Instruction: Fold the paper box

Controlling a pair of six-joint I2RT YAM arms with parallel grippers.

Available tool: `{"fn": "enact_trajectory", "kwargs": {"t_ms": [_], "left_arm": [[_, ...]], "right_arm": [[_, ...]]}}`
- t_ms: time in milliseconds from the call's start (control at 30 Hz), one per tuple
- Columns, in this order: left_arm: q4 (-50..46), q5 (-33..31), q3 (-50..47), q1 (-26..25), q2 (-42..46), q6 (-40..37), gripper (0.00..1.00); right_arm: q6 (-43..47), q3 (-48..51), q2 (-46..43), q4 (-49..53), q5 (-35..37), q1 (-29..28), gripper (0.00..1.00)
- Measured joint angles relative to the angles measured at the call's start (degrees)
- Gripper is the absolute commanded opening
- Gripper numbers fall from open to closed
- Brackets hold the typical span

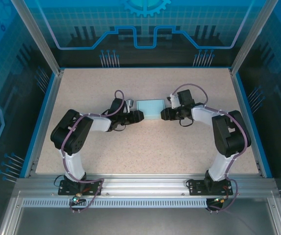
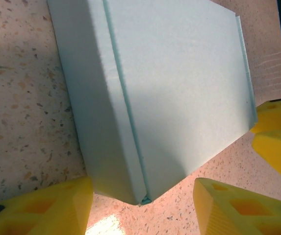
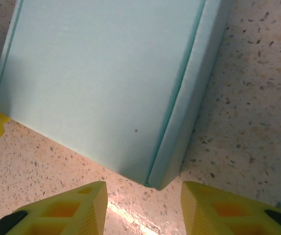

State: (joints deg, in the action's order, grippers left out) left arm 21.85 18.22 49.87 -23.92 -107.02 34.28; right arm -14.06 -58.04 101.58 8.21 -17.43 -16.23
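Far end of paper box (image 2: 179, 88) cropped in wrist views

Paper box (image 1: 150, 108): flat on tabletop (image 1: 145, 147), between left end effector (image 1: 140, 116) and right end effector (image 1: 163, 114), just beside each.

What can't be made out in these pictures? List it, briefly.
- Far end of the box: left wrist view, cut off by the top edge.
- Upper corners of the box: right wrist view, cut off by the top edge.
- Seams of the box: top view, too small.
- Whether the left gripper or right gripper touches the box: top view, too small.
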Motion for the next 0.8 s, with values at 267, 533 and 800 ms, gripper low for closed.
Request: {"fn": "enact_trajectory", "kwargs": {"t_ms": [267,533,800], "left_arm": [[-5.42,-3.61,0.0,0.0,5.33,-3.43,0.69],[-13.29,-11.54,0.02,0.0,17.9,-10.49,0.78],[-17.97,-24.9,-1.57,0.02,33.38,-18.99,0.96]], "right_arm": [[1.99,-0.02,-6.47,4.35,4.98,-0.11,0.47],[6.34,-1.55,-18.16,10.88,15.37,-1.14,0.5],[10.86,-2.84,-29.59,12.98,26.64,-1.4,0.83]]}}
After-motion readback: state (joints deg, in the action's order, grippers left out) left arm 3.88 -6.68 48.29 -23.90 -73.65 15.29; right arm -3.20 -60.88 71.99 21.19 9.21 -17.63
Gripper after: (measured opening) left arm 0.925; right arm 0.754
